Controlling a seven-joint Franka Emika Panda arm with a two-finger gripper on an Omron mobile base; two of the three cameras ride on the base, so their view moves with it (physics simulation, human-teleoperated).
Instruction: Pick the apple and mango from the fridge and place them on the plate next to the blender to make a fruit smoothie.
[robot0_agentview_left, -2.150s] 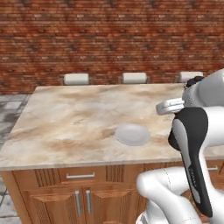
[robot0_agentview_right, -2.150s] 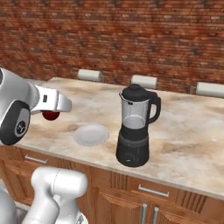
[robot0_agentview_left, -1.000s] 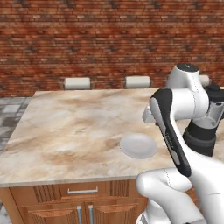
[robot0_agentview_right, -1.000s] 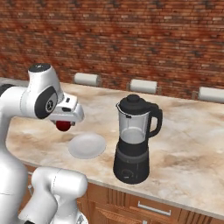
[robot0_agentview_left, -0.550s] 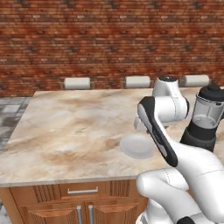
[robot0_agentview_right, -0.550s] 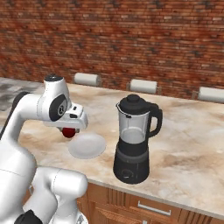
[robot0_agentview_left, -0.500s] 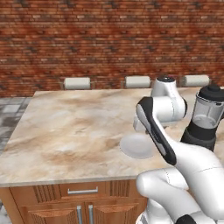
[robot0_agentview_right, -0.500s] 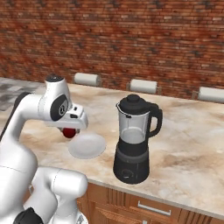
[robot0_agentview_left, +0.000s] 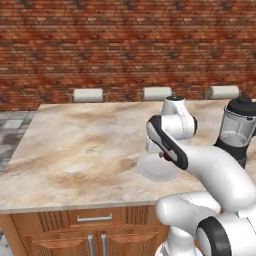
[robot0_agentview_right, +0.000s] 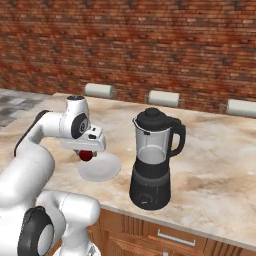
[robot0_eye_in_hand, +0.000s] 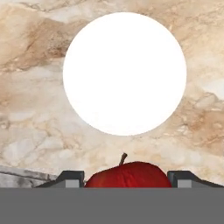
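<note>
My gripper (robot0_agentview_right: 86, 155) is shut on the small glossy red apple (robot0_agentview_right: 86, 155), holding it a little above the near left edge of the round white plate (robot0_agentview_right: 102, 169). In the hand view the apple (robot0_eye_in_hand: 127, 175) sits between my two dark fingertips (robot0_eye_in_hand: 70, 178), stem up, with the plate (robot0_eye_in_hand: 124, 73) directly below and ahead. From the left base view the plate (robot0_agentview_left: 154, 168) lies just under my hand, and a sliver of the apple (robot0_agentview_left: 165, 157) shows beneath it. The black-based blender (robot0_agentview_right: 152, 159) stands right of the plate. The mango and the fridge are out of view.
The beige marble counter (robot0_agentview_left: 80, 145) stretches wide to the left of the plate. Three white stool tops (robot0_agentview_left: 88, 94) line its far edge before a red brick wall. Wooden cabinet fronts (robot0_agentview_left: 95, 234) run below the near edge.
The hand with the apple has sunk a little toward the plate. The grip on the apple is unchanged.
</note>
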